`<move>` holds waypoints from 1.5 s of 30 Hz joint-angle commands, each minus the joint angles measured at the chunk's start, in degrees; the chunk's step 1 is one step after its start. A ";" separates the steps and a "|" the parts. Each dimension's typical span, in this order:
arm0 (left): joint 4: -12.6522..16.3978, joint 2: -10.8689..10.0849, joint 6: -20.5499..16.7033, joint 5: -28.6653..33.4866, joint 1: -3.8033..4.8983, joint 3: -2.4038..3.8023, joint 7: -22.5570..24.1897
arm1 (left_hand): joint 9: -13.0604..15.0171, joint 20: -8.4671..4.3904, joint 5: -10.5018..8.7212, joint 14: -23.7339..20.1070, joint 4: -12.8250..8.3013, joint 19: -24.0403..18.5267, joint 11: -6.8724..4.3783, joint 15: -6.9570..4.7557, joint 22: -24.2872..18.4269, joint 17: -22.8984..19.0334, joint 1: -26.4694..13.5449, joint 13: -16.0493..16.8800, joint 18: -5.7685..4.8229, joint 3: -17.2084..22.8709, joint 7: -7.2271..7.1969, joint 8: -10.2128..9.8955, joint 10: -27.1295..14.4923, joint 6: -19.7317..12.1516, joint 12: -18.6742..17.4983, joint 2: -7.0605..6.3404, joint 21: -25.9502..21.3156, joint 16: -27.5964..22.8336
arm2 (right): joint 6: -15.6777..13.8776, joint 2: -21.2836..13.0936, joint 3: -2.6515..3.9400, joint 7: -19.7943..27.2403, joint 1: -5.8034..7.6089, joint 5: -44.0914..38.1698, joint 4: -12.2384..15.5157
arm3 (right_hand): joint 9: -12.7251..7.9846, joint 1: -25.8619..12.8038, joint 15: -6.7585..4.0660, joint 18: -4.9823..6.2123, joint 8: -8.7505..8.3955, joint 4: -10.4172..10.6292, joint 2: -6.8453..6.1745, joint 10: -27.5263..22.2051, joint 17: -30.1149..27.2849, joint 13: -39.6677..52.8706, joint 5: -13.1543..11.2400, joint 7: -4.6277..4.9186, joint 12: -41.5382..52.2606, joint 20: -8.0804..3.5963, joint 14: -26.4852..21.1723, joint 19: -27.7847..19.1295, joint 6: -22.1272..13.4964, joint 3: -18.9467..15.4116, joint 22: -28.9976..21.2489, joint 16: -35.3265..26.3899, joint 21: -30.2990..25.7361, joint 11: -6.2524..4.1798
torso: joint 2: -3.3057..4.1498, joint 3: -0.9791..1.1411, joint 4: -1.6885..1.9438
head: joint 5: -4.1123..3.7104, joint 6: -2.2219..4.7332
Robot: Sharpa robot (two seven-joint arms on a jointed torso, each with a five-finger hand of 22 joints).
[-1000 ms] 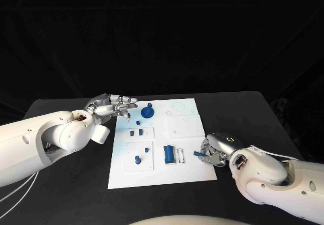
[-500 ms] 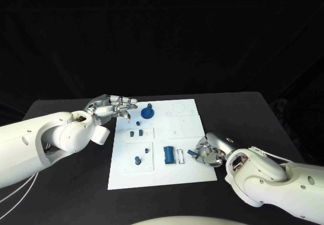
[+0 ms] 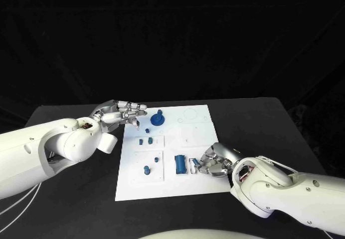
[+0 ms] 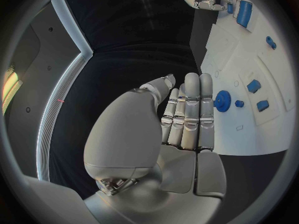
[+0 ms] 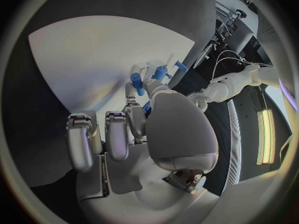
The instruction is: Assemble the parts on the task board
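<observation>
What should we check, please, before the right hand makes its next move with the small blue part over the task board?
1. Part held: the right hand pinches a small blue part at its fingertips. Ok.
2. Hand over the target area: it sits above the task board, beside the large blue block. Ok.
3. Part lined up with its slot: the part is tilted over the slot beneath. Not yet.
4. Left hand out of the way: it hovers at the board's far left corner, holding nothing, near the blue gear. Ok.
5. Neighbouring pieces seated: the two blue pegs stand in their plate. Ok.
</observation>
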 commanded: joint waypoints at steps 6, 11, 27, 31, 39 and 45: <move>0.25 0.05 0.90 0.27 0.04 0.03 0.34 | -0.06 0.37 -0.14 -0.34 -0.06 -0.08 0.07 0.12 -0.12 -0.12 -0.09 0.08 0.84 -0.45 0.05 0.10 -0.39 -0.38 0.30 0.58 -0.29 -0.21 | 1.61 1.75 0.00 1.09 -0.07 3.33 -1.50 | 0.12 -1.51 -0.28 -0.39 0.39 0.64 -0.15 0.29 9.51 2.87 0.98 -0.09 0.52 -0.24 4.80 6.09 0.49 -0.49 15.06 0.24 0.27 0.02 | -0.01 -0.02 -0.07 | 0.04 -0.12; 0.26 0.06 0.95 0.27 0.04 0.03 0.31 | -0.06 0.37 -0.14 -0.34 -0.06 -0.08 0.07 0.12 -0.12 -0.12 -0.09 0.08 0.84 -0.45 0.05 0.10 -0.39 -0.38 0.30 0.58 -0.29 -0.21 | 2.53 2.61 0.00 0.91 -0.07 3.70 -2.21 | 0.25 -2.76 -0.28 -0.39 0.55 1.29 -0.14 0.37 9.49 2.99 0.74 -0.10 0.67 -0.25 4.79 6.09 0.58 -1.14 15.06 0.23 0.27 0.02 | -0.02 0.05 -0.04 | 0.14 -0.10; 0.25 -0.01 0.94 0.27 0.05 0.04 0.22 | -0.07 0.37 -0.14 -0.35 -0.07 -0.07 0.07 0.12 -0.12 -0.12 -0.09 0.08 0.84 -0.46 0.05 0.10 -0.40 -0.38 0.31 0.58 -0.30 -0.21 | 4.03 2.98 0.00 0.56 -0.09 2.80 -2.42 | 0.63 -9.13 -0.14 -0.39 0.98 2.41 -0.07 0.39 9.26 3.27 -4.70 0.01 0.86 -0.13 4.73 6.09 0.47 -8.27 15.06 0.06 0.27 0.18 | -0.03 0.03 -0.06 | 0.26 -0.20; 0.22 -0.03 0.98 0.27 0.05 0.04 0.18 | -0.08 0.37 -0.14 -0.36 -0.08 -0.06 0.07 0.12 -0.14 -0.15 -0.06 0.08 0.84 -0.50 0.06 0.11 -0.44 -0.39 0.36 0.59 -0.33 -0.20 | 3.90 2.73 0.00 0.84 -0.12 2.06 -1.91 | 0.66 -9.54 -0.15 -0.39 1.03 2.43 0.16 0.41 9.25 3.36 -5.60 0.00 0.95 -0.13 4.73 6.09 0.44 -9.28 15.06 0.05 0.27 0.18 | -0.04 0.04 -0.09 | 0.32 -0.24; 0.13 -0.05 0.98 0.27 0.05 0.04 0.14 | -0.08 0.37 -0.14 -0.36 -0.08 -0.06 0.07 0.12 -0.14 -0.15 -0.06 0.08 0.84 -0.50 0.06 0.11 -0.44 -0.39 0.36 0.59 -0.33 -0.20 | 3.55 1.52 0.00 0.96 -0.20 0.14 -0.73 | 0.70 -9.95 -0.16 -0.39 1.10 2.51 0.42 0.43 9.30 3.41 -5.98 -0.03 1.01 -0.14 4.74 6.09 0.47 -10.15 15.06 0.08 0.27 0.16 | -0.02 0.05 -0.10 | 0.33 -0.23; 0.09 -0.07 1.01 0.27 0.05 0.04 0.13 | -0.08 0.37 -0.14 -0.36 -0.08 -0.06 0.07 0.12 -0.14 -0.15 -0.06 0.08 0.84 -0.50 0.06 0.11 -0.44 -0.39 0.36 0.59 -0.33 -0.20 | 3.12 0.30 0.00 0.91 -0.21 -1.21 0.29 | 0.72 -10.09 -0.18 -0.39 1.14 2.50 0.79 0.47 9.28 3.48 -5.69 -0.07 1.09 -0.15 4.74 6.09 0.48 -10.48 15.06 0.06 0.27 0.13 | -0.05 0.06 -0.10 | 0.37 -0.27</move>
